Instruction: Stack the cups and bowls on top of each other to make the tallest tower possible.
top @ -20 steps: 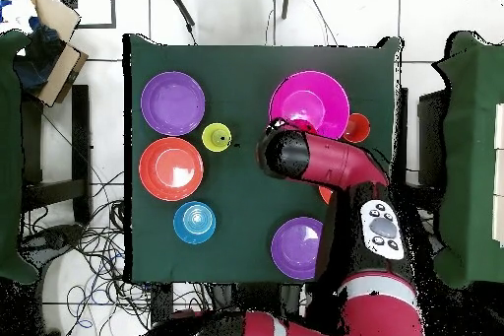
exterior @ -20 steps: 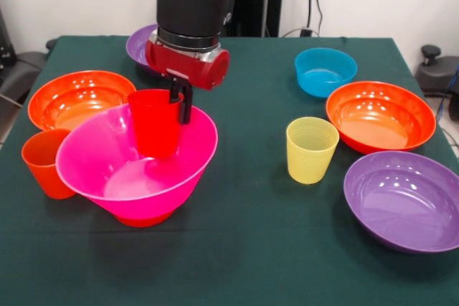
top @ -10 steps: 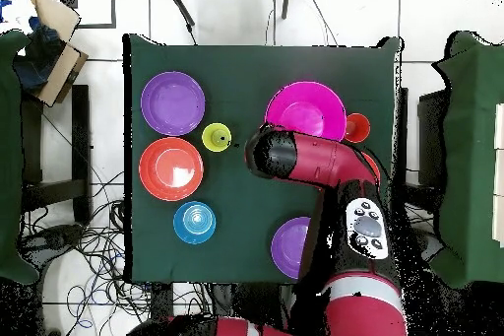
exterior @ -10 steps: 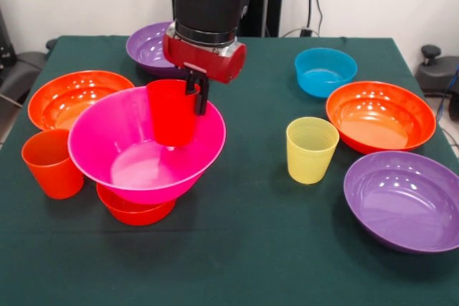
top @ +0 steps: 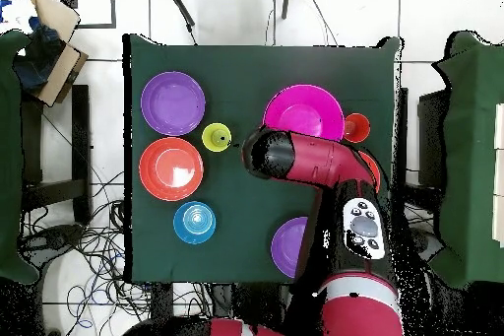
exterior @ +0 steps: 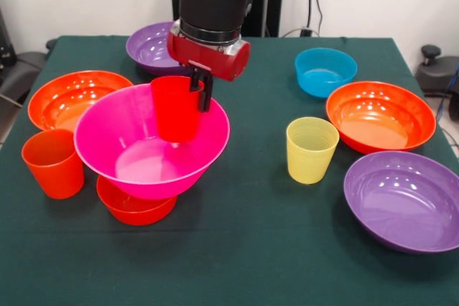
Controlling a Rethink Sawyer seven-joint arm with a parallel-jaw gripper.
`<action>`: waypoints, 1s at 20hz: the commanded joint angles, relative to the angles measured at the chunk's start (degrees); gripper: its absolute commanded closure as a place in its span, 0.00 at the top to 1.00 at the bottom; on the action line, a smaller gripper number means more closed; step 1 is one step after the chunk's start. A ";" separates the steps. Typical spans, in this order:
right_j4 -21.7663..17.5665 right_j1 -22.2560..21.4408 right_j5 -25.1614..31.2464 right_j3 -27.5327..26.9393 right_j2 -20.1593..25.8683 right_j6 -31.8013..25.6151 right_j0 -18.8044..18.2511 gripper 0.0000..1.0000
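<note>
The gripper [exterior: 199,89] was seen with its black fingers [exterior: 206,94] clenched on the rim of the red cup [exterior: 174,107], a smooth tapered tumbler; the cup stood upright inside the big, deep, glossy pink bowl. The pink bowl was resting tilted on the small orange bowl [exterior: 136,207], which lay on the surface beneath it, its rim showing under the pink base. An orange cup [exterior: 53,163] stood upright just beside them, and a wide orange bowl [exterior: 74,98] lay empty behind it. A purple bowl [exterior: 150,47] was partly hidden behind the arm [top: 325,169]. On the other side a yellow cup [exterior: 311,150], translucent and faintly ribbed, stood alone and empty. Near it lay a small blue bowl [exterior: 325,71], a second wide orange bowl [exterior: 380,115] and a second purple bowl [exterior: 404,199], all shiny, round, shallow and empty. The surface [exterior: 251,249] was covered with a dark green cloth.
</note>
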 commanded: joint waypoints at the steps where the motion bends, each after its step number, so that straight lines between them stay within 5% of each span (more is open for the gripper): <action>1: -4.72 0.16 4.53 -2.75 2.45 -3.16 0.27 0.00; 11: -7.84 1.21 5.27 -8.74 -0.17 -3.94 1.59 0.00; 20: -7.31 2.51 4.33 -10.21 4.75 -6.01 -1.11 0.00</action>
